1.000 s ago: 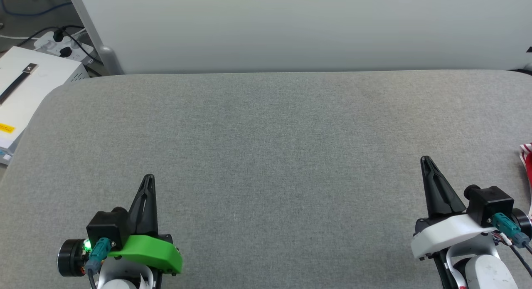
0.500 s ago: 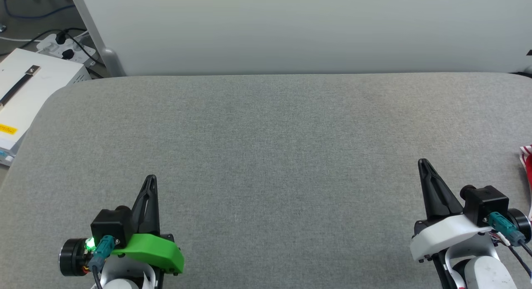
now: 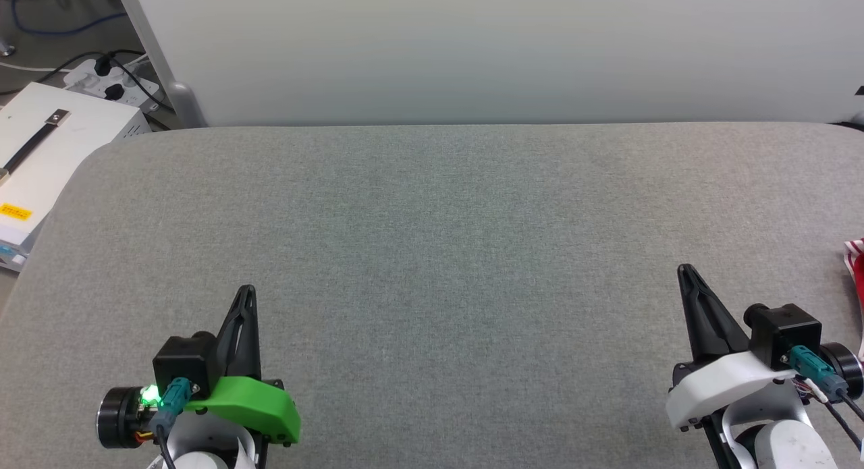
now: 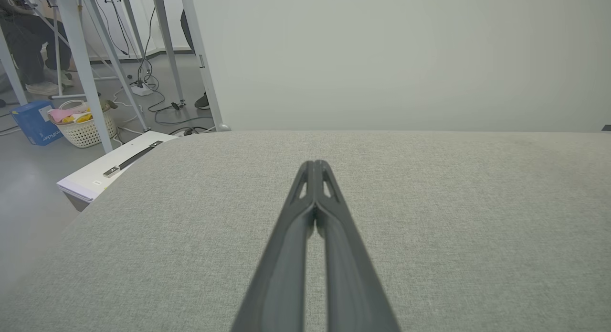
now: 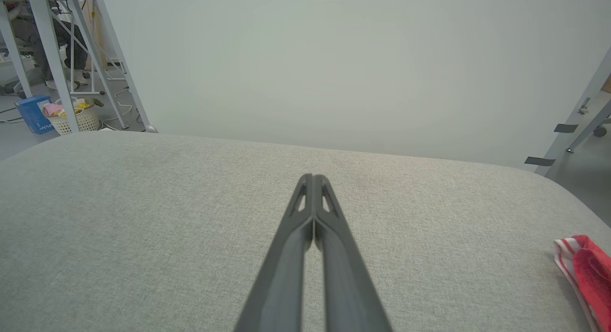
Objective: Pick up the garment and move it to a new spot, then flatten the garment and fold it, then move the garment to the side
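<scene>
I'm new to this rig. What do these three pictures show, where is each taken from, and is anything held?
This is a two-armed wheeled robot. The wide picture comes from its head, looking down at a grey padded surface. The other two come from cameras on its wrists, each looking along that arm's two dark fingers. The left end effector and right end effector are both shut and hold nothing. The garment, red with striped trim, lies on the surface far to the right, untouched. A white box stands beside the left edge.
</scene>
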`<state>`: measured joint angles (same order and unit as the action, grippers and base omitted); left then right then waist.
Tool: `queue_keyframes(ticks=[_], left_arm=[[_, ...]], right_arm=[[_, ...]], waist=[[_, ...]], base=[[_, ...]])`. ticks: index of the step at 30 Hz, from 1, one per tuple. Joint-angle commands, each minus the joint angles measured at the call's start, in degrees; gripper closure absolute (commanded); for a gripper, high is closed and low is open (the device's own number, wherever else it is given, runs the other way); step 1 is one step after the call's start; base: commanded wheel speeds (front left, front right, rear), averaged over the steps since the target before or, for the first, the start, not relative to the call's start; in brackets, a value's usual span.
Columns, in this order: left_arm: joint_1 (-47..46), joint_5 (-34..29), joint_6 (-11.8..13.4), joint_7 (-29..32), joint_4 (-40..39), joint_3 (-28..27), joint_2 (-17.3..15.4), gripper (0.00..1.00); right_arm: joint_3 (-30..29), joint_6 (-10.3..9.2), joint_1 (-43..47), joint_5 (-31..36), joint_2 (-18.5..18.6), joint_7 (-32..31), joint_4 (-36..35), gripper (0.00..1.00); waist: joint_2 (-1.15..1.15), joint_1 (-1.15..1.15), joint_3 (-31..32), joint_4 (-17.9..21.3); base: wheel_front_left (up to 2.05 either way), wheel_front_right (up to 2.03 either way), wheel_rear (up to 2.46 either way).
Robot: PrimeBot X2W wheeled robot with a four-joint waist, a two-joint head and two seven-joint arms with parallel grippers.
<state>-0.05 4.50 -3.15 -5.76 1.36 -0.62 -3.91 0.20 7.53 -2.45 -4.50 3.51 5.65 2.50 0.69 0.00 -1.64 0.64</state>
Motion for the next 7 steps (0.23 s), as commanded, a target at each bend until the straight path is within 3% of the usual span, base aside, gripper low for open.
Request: queue_keyframes(ticks=[1,7], left_arm=[[0.03,-0.78,0.51,0.38,-0.23,-0.02,0.32,1.0],[0.04,-1.26,0.84,1.07,-0.38,0.06,0.41,1.0]], right_arm=[[-0.05,-0.03,0.84,0.87,-0.23,-0.36,-0.5,1.0],[-0.07,-0.03,1.05,1.34,-0.28,-1.03,-0.75,1.0]], waist=[[-0.43,0.0,0.05,-0.02],[-0.47,0.0,0.25,-0.1]], base=[[0.0,0.0,0.0],[0.0,0.0,0.0]])
